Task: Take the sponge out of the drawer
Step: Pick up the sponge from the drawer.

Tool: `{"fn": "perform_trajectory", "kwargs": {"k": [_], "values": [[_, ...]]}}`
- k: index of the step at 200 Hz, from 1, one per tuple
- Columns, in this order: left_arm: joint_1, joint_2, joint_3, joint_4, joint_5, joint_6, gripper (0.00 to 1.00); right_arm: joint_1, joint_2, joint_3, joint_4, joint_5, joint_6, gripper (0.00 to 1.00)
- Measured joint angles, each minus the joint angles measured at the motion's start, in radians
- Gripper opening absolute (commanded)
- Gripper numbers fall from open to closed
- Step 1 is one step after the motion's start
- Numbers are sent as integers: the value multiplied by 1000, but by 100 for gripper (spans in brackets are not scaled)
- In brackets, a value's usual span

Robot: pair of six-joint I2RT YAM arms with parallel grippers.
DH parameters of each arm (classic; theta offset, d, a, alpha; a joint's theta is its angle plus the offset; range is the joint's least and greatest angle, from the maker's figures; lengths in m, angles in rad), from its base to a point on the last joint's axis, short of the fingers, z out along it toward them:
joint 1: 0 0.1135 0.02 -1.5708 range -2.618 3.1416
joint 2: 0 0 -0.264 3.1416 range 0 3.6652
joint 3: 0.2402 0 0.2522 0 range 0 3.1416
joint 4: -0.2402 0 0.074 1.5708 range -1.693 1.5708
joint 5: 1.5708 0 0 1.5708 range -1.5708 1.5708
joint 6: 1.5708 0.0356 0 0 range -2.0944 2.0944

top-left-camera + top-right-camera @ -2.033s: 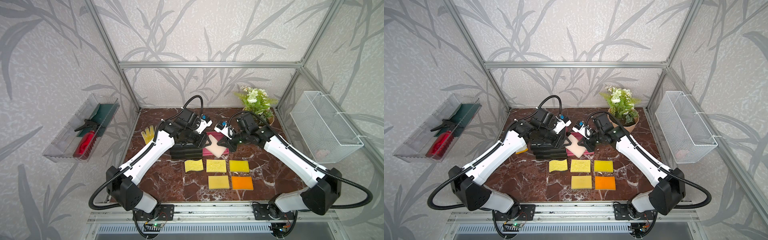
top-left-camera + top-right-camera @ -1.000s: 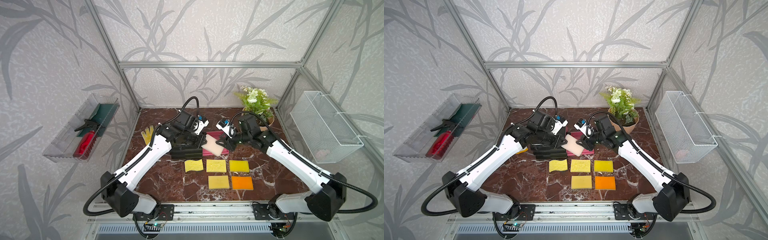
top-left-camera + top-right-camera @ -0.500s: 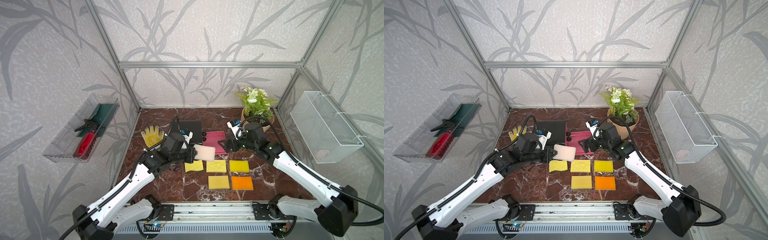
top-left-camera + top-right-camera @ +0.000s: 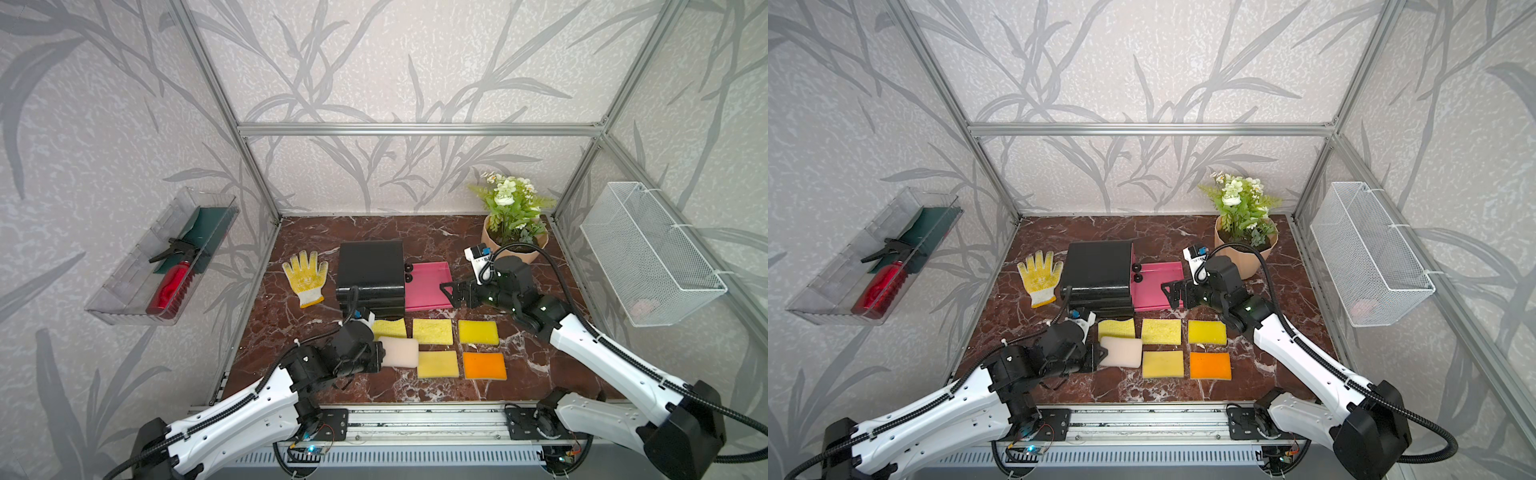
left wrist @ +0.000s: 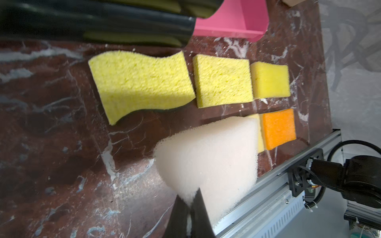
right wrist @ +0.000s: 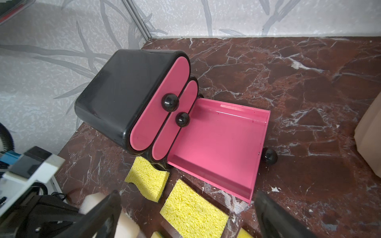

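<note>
Drawer (image 4: 428, 286) stands open at 3 o'clock of black cabinet (image 4: 371, 270); only its pink floor shows. Two upper drawer fronts (image 6: 148, 123) are shut, contents hidden.

Sponge (image 4: 400, 352) (pale, whitish) is outside, at cabinet's 6 o'clock. Left gripper (image 5: 189, 204) has its jaws clamped on one edge. Contact w/ tabletop: cannot tell.

Right gripper (image 4: 451, 294) is at drawer's 3 o'clock, jaws wide apart.

Clear wall tray (image 4: 124, 286) at 9 o'clock holds red spray bottle with black trigger head and green item (image 4: 212, 224). Wire basket (image 4: 648, 249) at 3 o'clock holds pinkish obj. (image 4: 642, 308), indistinct.
</note>
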Motion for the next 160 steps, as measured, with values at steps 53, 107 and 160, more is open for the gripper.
{"fn": "perform_trajectory", "kwargs": {"k": [53,107,160], "values": [[-44,-45,-95,28,-14,-106,0,0,2,-3,1,8,18,99],[-44,11,-97,37,-39,-134,0,0,19,-3,1,13,19,99],[-44,9,-123,20,-60,-152,0,0,35,-3,3,14,19,99]]}}
